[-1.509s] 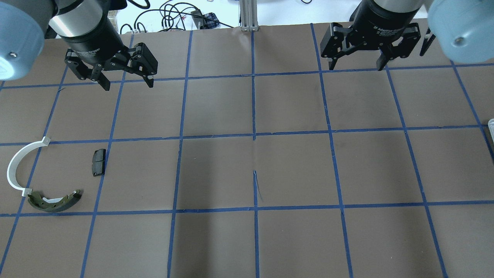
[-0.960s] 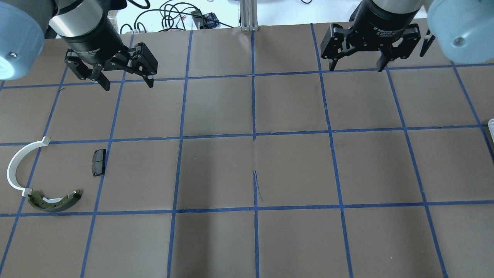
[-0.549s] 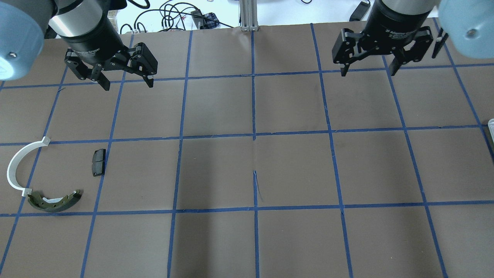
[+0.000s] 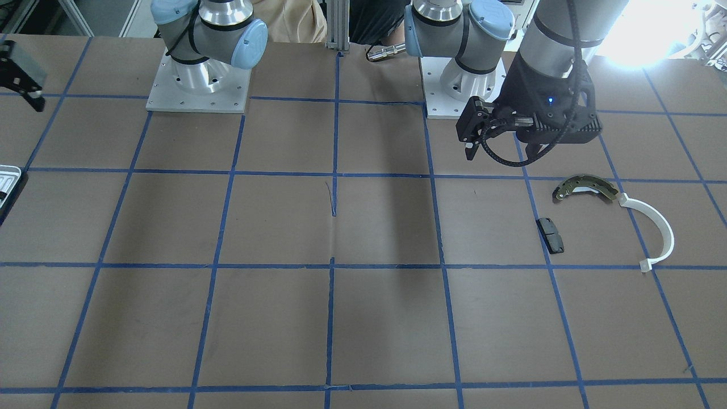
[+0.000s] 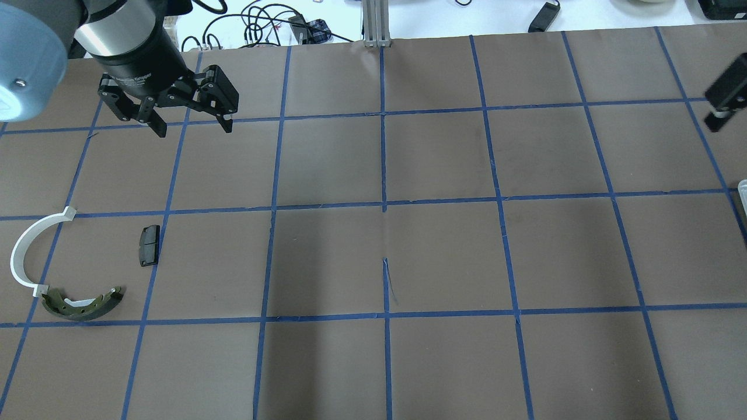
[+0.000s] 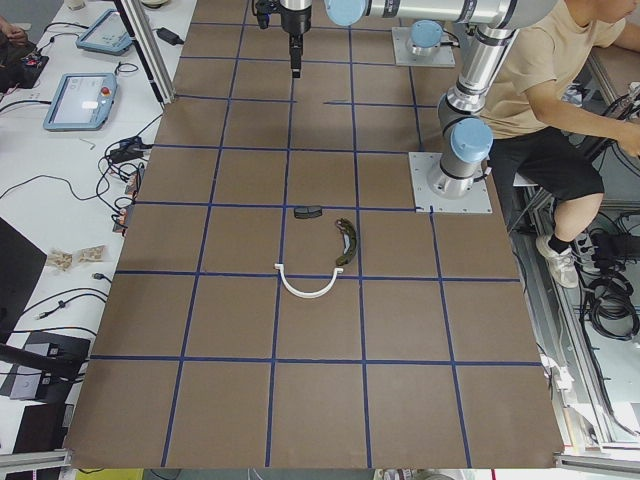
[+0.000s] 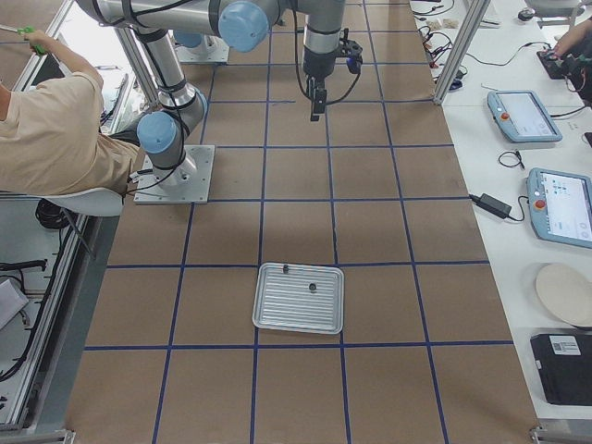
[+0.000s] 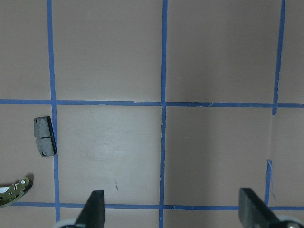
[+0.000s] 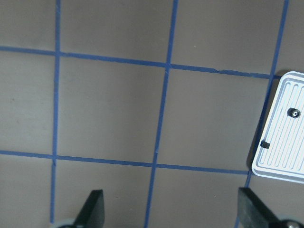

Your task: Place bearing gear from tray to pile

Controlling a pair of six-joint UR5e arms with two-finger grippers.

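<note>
At the bench's (image 5: 443, 256) right end, the tray (image 7: 296, 314) is laid flat inside one square of the blue tape grid (image 5: 383, 157). A small round dark part, the gear (image 9: 294, 112), is seen on the tray's ribbed floor, away from the rims, and a smaller black piece (image 9: 262, 144) is set at one rim. The right hand (image 9: 170, 192) is held above the bench to one side of the tray, not over it. Its fingers (image 9: 94, 209) are spread apart and nothing is gripped between them. In the overhead view only a part of this hand is shown, at the right edge.

At the bench's left end, well apart from the tray, the pile (image 6: 347, 243) is spread loosely. The olive shoe (image 5: 93, 309) is laid flat with one end just beside an end of the white arc (image 5: 14, 259); whether the two touch cannot be told. The black pad (image 5: 149, 245) is placed apart from both, at the edge of a tape line. The left hand (image 5: 194, 129) is held clear above the bench near the pile, its fingers wide apart and empty. The pad and one end of the shoe are caught at the edge of its wrist view. An operator (image 6: 545, 70) in a beige shirt is seated behind the robot.
</note>
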